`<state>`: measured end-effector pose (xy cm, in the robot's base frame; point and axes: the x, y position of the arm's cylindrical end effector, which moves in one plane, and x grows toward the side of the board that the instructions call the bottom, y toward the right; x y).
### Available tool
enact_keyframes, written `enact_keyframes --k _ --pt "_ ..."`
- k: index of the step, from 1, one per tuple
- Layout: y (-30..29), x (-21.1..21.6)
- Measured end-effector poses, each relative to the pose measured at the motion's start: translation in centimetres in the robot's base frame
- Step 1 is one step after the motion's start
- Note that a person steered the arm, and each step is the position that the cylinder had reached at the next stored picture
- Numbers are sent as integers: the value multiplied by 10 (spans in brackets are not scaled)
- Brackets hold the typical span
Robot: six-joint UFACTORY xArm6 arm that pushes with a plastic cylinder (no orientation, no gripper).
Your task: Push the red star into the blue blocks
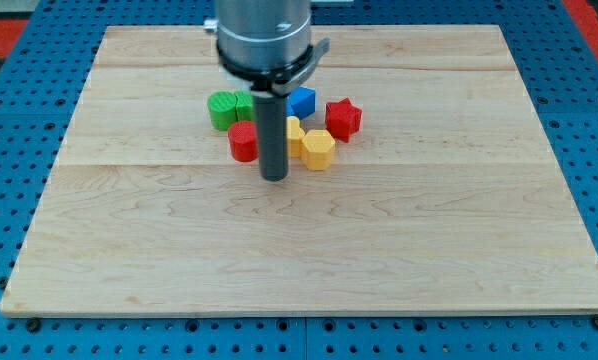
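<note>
The red star (344, 118) lies on the wooden board (309, 250) at the right of a tight cluster of blocks. A blue block (301, 101) sits just to its left, partly hidden by the rod. My tip (274, 177) rests on the board just below the cluster, to the lower left of the red star, between a red round block (243, 142) and a yellow hexagon block (318, 149). A second yellow block (293, 133) peeks out beside the rod.
Two green blocks (228, 108) sit at the cluster's upper left. The arm's grey body (262, 35) hangs over the board's top middle and hides part of the cluster. Blue pegboard surrounds the board.
</note>
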<state>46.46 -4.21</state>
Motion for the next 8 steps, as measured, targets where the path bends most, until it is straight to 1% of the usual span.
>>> enact_keyframes --k 1,2,3,4,5,6,7,8 --pt "-15 -19" --pt "-7 -37" --pt "-2 9" --pt "61 18" --pt "73 -5" --pt "48 -37" --pt "78 -23" --pt "131 -36"
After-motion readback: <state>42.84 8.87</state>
